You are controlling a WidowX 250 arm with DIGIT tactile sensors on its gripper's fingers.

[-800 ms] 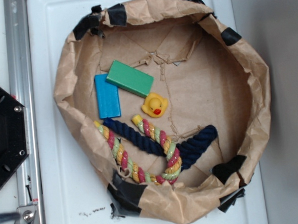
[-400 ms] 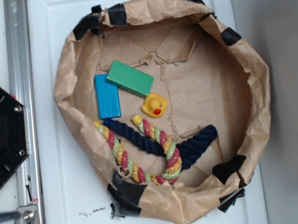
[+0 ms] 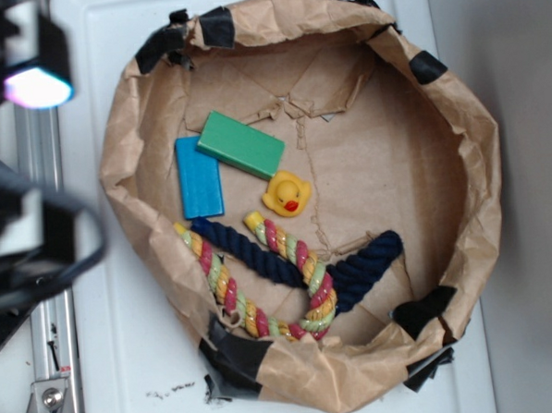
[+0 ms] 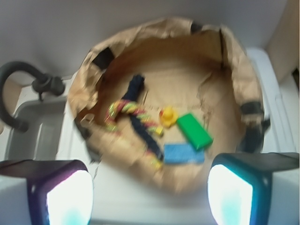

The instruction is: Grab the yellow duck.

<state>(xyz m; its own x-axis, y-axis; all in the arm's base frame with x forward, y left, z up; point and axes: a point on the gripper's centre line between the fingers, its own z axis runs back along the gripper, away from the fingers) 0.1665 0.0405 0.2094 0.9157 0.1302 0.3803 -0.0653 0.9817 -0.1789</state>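
Note:
The yellow duck (image 3: 287, 193) sits upright on the brown paper floor of a round paper-walled nest (image 3: 483, 159), just below the right end of a green block (image 3: 240, 144). In the wrist view the duck (image 4: 168, 116) shows small and blurred, far ahead. My gripper (image 4: 150, 197) is open, its two glowing fingertips wide apart with nothing between them. In the exterior view the gripper (image 3: 33, 154) is blurred at the far left, outside the nest and well away from the duck.
A blue block (image 3: 198, 176) lies left of the duck. A yellow-pink-green braided rope (image 3: 302, 265) and a navy rope (image 3: 251, 252) curl below it. Black tape patches hold the paper wall. A metal rail (image 3: 51, 366) runs down the left. A black curved pipe (image 4: 18, 89) shows at the left in the wrist view.
The arm with its gripper has swung into the exterior view at the left, where only the black base showed before. The duck, blocks and ropes have not moved.

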